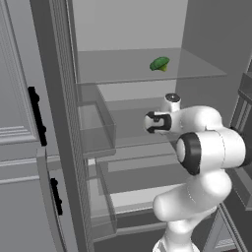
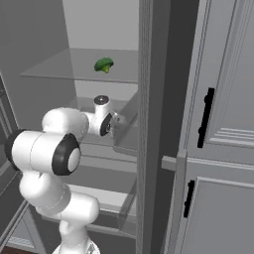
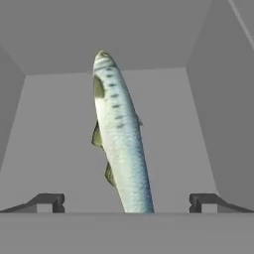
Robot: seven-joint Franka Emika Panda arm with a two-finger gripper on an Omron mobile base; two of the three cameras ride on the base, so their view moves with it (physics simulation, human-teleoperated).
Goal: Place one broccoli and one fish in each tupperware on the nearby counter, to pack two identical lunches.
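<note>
The tool (image 3: 127,203) is spread wide, its tips either side of a pale silvery fish (image 3: 120,136) lying on a grey shelf (image 3: 59,139). A broccoli (image 1: 159,64) sits alone on the glass shelf (image 1: 123,66) above.

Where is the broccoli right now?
The broccoli lies on the upper glass shelf inside the open fridge, above the arm; in the right base view it sits left of centre.
</note>
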